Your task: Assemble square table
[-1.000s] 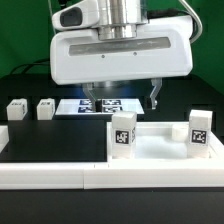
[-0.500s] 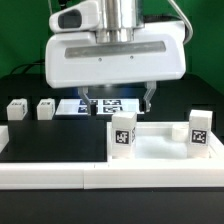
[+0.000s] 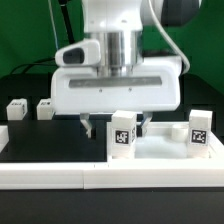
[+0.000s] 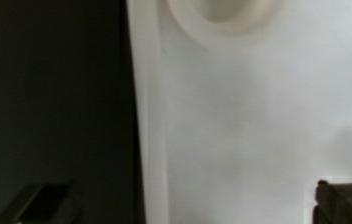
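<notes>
Above the slab's edge: the gripper [image 3: 116, 127] hangs low over the side of the square table [image 3: 160, 150] that faces the exterior view's left, under the arm's broad white wrist housing [image 3: 118, 88].
Gripper state: the jaws are spread wide and hold nothing. The dark fingers [image 3: 88, 127] stand well apart.
Square table: a white slab with a raised rim lies flat on the black table [image 3: 50, 140], toward the exterior view's right and just behind the border wall [image 3: 60, 175].
Wrist view: white slab surface fills one side and black table the other. The straight edge between them runs through the gap between the fingertips [image 4: 45, 200], with only bare surface there. A round socket [image 4: 226, 12] shows in the white part.
Left upright leg [image 3: 122, 133]: it stands upright at the slab's near corner on the exterior view's left, tag facing the camera. It shows in front of the gap between the fingers, and I cannot tell whether it touches either one.
Right upright leg [image 3: 199, 130]: it stands upright at the slab's corner on the exterior view's right, tag facing the camera, well apart from the gripper.
First loose leg [image 3: 16, 109]: it sits on the black table at the exterior view's far left, well apart from the slab.
Second loose leg [image 3: 45, 107]: it sits just beside the first, on the side nearer the arm.
Border wall: long, low and white, it runs along the front of the scene, nearest the camera.
</notes>
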`<move>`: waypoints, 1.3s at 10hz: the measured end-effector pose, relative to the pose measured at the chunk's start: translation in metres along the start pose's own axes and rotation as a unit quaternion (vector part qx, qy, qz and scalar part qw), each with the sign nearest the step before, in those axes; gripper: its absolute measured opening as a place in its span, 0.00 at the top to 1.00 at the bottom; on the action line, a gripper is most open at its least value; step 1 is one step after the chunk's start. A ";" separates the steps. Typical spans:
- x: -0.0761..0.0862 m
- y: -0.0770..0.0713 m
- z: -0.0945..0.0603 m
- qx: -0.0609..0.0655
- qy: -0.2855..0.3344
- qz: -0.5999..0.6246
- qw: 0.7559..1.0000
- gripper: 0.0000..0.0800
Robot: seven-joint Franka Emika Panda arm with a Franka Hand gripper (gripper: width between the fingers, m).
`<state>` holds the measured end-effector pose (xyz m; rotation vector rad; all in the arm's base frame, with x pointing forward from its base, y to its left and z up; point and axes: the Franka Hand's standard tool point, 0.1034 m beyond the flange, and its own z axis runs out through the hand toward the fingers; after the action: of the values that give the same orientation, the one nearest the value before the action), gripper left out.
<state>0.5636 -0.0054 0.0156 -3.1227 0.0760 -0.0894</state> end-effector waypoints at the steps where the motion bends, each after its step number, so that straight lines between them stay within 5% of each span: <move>1: 0.000 0.001 0.004 -0.001 -0.002 0.002 1.000 0.19; 3: 0.000 0.001 0.003 -0.001 -0.002 0.002 1.000 0.19; 5: 0.000 0.001 0.004 -0.001 -0.002 0.003 1.000 0.52; 6: 0.000 0.001 0.004 -0.001 -0.002 0.003 1.000 0.52; 7: 0.000 0.002 0.004 -0.001 -0.002 0.003 1.000 0.71; 8: 0.000 0.007 0.004 -0.004 -0.002 0.006 1.000 0.71; 9: 0.000 0.009 0.003 -0.005 -0.002 0.006 1.000 0.92; 13: -0.001 0.009 0.004 -0.005 -0.002 0.005 1.000 0.93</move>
<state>0.5628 -0.0146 0.0119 -3.1312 0.0923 -0.0820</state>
